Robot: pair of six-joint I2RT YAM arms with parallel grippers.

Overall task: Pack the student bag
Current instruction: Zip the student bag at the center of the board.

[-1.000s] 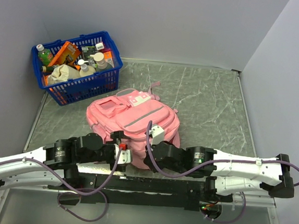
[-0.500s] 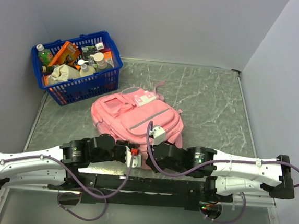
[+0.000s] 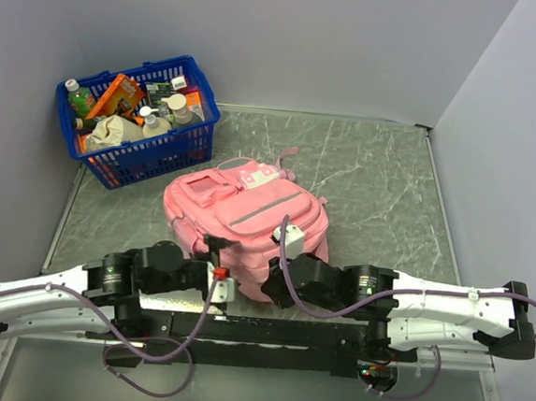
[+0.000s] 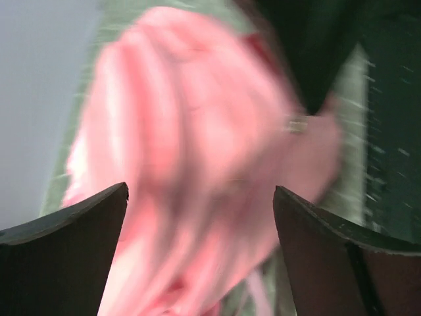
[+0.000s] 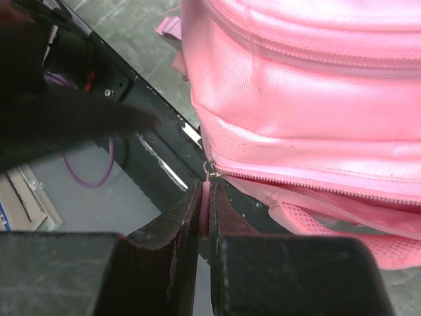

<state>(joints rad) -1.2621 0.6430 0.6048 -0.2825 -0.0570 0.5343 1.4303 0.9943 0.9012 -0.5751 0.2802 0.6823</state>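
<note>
Unzipping looks underway: right gripper (image 5: 205, 191) pinches the zipper pull (image 5: 206, 176) of the student bag (image 5: 309, 99) — next, draw it along the track. Left gripper (image 4: 200, 189) gapes, holding nothing.

Robot lab test cell, bare grey walls (image 3: 292, 34) boxing a green marbled table (image 3: 373, 182), black arm-mounting rail (image 3: 256, 334)

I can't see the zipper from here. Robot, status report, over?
Right fingers shut on the zipper pull. Left fingers open, facing the pink backpack. Blue basket apart, far left.
</note>
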